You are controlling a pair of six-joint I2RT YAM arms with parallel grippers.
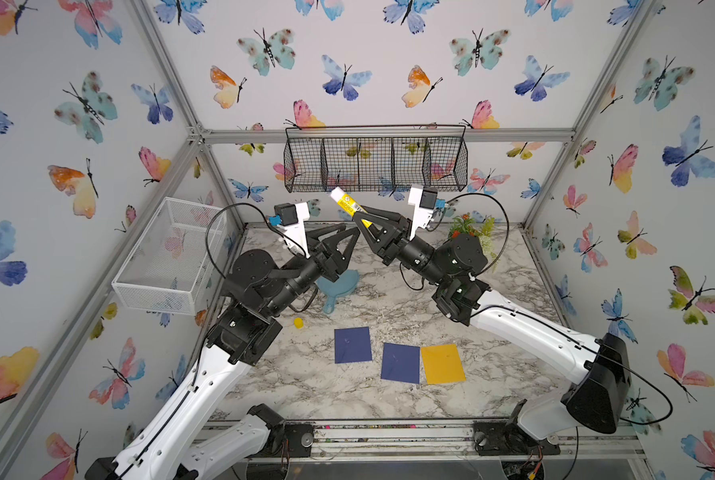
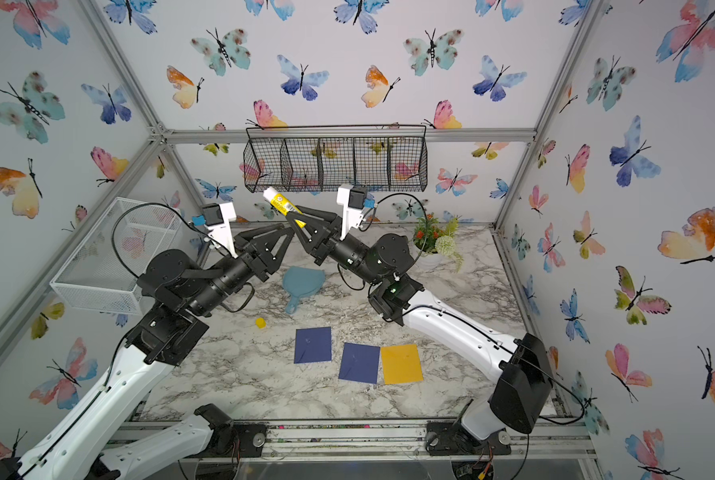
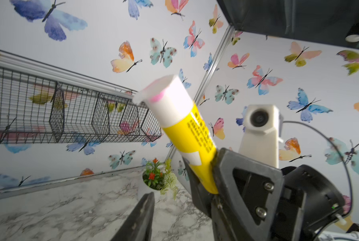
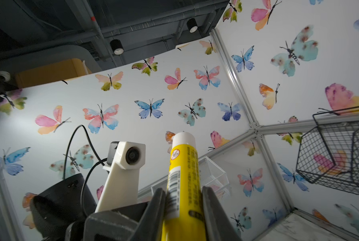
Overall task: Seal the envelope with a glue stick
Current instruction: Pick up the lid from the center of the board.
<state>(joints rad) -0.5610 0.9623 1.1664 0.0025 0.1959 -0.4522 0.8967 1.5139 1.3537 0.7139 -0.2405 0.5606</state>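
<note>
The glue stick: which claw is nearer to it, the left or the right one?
Right. The right claw is shut on the glue stick, gripping its yellow end. The left claw is open close beside it, not touching it.

Bright, even light; soft wrist-view blur.

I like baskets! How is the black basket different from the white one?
The black basket hangs on the back wall; the white basket hangs on the side wall. The black basket has dividers; the white basket has none. Both are wire mesh.
</note>
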